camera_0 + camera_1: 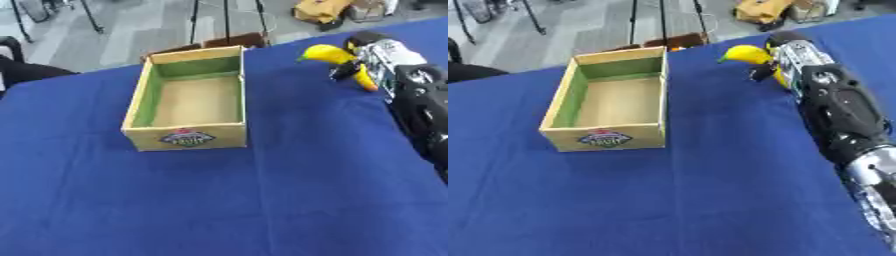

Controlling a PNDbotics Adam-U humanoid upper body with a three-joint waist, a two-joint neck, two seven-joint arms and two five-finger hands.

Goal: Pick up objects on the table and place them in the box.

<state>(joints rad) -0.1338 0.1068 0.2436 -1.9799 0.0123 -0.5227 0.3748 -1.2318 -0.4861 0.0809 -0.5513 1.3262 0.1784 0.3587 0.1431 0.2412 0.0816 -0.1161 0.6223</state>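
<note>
A yellow banana point(331, 54) is held above the blue table, off the far right of the box. My right hand point(779, 55) is shut on it, the arm reaching in along the right side. The cardboard box point(185, 137) with a green inner lining sits open at the middle left of the table, a diamond-shaped label on its front wall, and nothing shows inside it. The banana hangs roughly level with the box's far right corner, a short gap away. My left hand shows in neither view.
A blue cloth point(219, 200) covers the whole table. Beyond the far edge stand tripod legs point(226, 20), a brown box point(232, 41) and yellow bags on the floor. A dark object point(22, 70) sits at the far left edge.
</note>
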